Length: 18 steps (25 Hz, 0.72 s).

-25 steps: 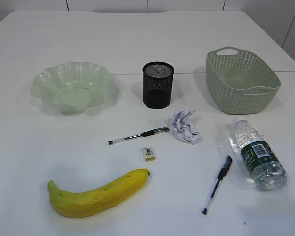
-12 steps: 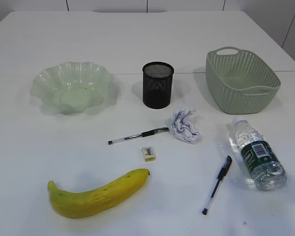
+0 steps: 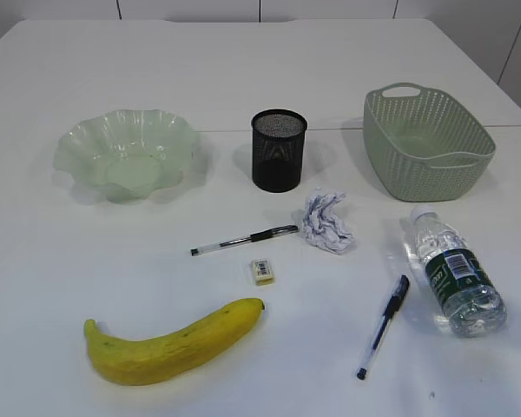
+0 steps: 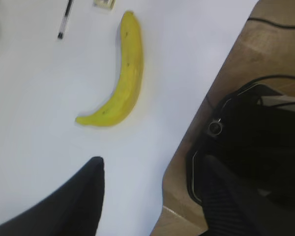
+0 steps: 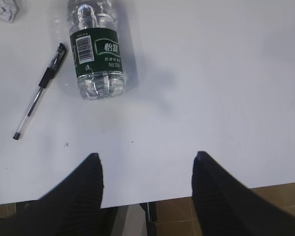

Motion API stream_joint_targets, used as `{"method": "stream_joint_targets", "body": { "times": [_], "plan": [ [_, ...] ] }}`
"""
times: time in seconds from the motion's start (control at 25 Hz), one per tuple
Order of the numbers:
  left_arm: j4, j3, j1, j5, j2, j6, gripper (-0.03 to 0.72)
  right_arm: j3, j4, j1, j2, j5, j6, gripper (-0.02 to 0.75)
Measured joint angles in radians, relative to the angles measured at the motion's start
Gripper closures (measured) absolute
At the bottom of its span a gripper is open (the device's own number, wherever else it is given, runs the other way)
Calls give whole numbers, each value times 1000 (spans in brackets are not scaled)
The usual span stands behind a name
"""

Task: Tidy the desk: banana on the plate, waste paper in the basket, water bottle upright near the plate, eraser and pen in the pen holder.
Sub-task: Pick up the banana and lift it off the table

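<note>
I see the banana (image 3: 169, 344) near left on the table (image 3: 52, 261), the plate (image 3: 127, 154) far left. Eraser (image 3: 262, 271) and one pen (image 3: 243, 240) lie centre, below the pen holder (image 3: 279, 149). Waste paper (image 3: 326, 222) sits beside it; basket (image 3: 425, 139) far right. Bottle (image 3: 454, 272) lies flat at right, second pen (image 3: 382, 326) beside it. Left gripper (image 4: 150, 169) and right gripper (image 5: 146, 164) both hang with jaws apart, holding nothing.

Bright, even light, soft shadows; left wrist view slightly blurred
</note>
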Motion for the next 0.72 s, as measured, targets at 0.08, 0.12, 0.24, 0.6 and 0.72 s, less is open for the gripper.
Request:
{"method": "stream_joint_targets", "body": {
  "times": [0.08,0.12,0.24,0.6,0.72],
  "plan": [
    [-36,-86,-6,0,47,0,251,-4,0,0,8,0,0,305],
    [-42,-117,-16,0,74,5,251,-4,0,0,8,0,0,304],
    [-43,-185,-57,0,144,27,251,-4,-4,0,8,0,-4,305],
    [114,-193,-96,0,228,79,251,-4,-35,0,8,0,-8,305],
    [181,-193,-59,0,233,79,251,-4,-37,0,8,0,-8,305]
  ]
}}
